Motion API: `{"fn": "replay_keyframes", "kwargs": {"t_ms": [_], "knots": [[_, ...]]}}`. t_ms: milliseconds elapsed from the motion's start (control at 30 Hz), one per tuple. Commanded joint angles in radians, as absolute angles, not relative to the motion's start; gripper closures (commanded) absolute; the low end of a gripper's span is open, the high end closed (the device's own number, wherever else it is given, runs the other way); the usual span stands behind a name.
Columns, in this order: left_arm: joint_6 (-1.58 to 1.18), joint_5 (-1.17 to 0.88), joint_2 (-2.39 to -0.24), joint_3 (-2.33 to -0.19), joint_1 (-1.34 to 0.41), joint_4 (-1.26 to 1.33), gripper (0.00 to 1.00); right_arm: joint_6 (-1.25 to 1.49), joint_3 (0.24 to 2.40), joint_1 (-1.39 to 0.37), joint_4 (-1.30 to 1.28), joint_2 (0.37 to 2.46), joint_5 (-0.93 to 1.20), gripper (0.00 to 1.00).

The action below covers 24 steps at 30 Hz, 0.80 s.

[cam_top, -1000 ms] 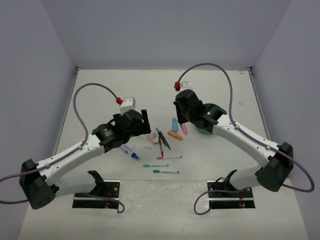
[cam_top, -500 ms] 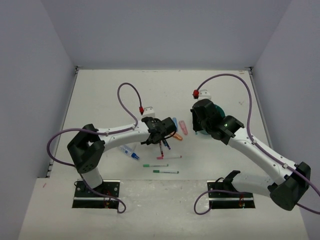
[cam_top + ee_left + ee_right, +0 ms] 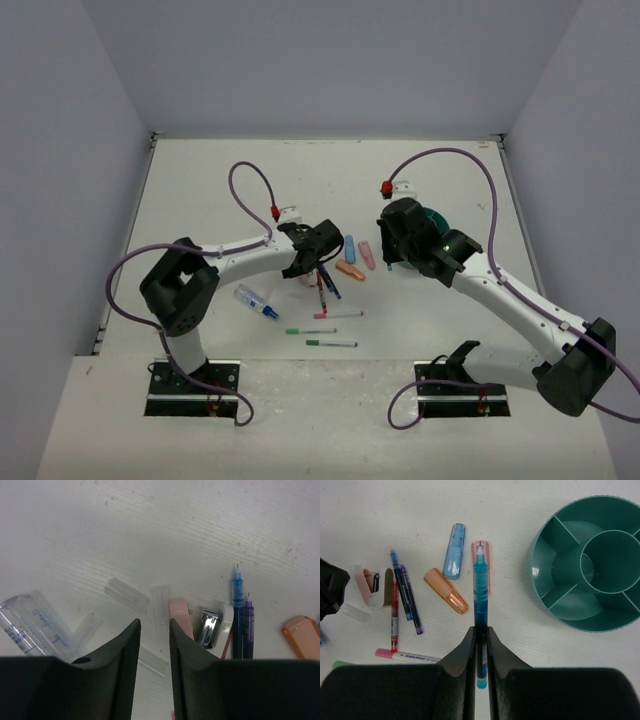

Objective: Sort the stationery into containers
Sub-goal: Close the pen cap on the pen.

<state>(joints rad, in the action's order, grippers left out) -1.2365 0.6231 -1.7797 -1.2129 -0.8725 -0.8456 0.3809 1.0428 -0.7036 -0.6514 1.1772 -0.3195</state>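
Observation:
My right gripper (image 3: 480,630) is shut on a teal-blue pen (image 3: 480,592), held above the table left of the round teal cup (image 3: 534,575) with its inner dividers. Beneath the pen lie a pink highlighter (image 3: 488,572), a blue highlighter (image 3: 454,551) and an orange highlighter (image 3: 446,590). My left gripper (image 3: 154,623) hovers low over the pile; its jaws stand a narrow gap apart with only table and clear plastic pieces showing between them. Just past its right finger lies a pink eraser (image 3: 180,617), with a metal sharpener (image 3: 207,627), a blue pen (image 3: 237,605) and a purple pen (image 3: 248,625) beside it.
A clear blue-capped tube (image 3: 257,302) lies to the left of the pile. Two green pens (image 3: 311,330) (image 3: 331,343) and a pink-capped pen (image 3: 338,315) lie nearer the arm bases. A red pen (image 3: 394,615) lies among the pile. Grey walls close in the table.
My left arm has swung in over the pile and its jaws have narrowed from wide open. My right gripper has moved right toward the cup, pen still in it.

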Motion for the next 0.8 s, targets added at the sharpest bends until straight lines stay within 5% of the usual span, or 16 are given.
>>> {"fn": "replay_keyframes", "kwargs": {"t_ms": [0, 767], "knots": [[-1.221, 0.626, -1.790, -1.194, -0.847, -0.786, 0.71, 0.373, 1.054, -0.700, -0.618, 1.183, -0.305, 1.00], [-1.202, 0.558, -1.849, -1.133, -0.834, -0.681, 0.77, 0.356, 1.063, -0.699, -0.629, 1.198, -0.280, 1.00]]}}
